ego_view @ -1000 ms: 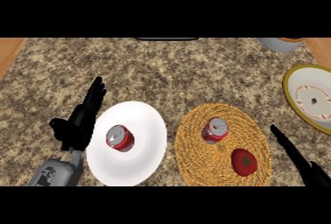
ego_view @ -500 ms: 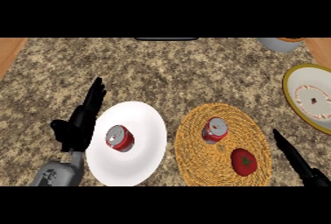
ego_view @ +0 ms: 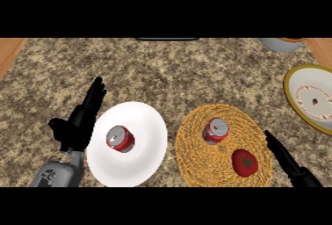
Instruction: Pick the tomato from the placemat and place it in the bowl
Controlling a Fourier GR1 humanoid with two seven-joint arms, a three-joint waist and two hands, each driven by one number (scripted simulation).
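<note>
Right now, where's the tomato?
In the head view the tomato lies on the woven placemat, lower right, just below the can there and left of the right hand.

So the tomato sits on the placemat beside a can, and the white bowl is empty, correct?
Not quite. The head view shows the bowl holds a can. The rest stands: the tomato lies on the placemat beside another can.

My left hand rests open, fingers pointing toward one o'clock (thumb splayed out at nine); my right hand stretches straight fingers toward eleven.
</note>
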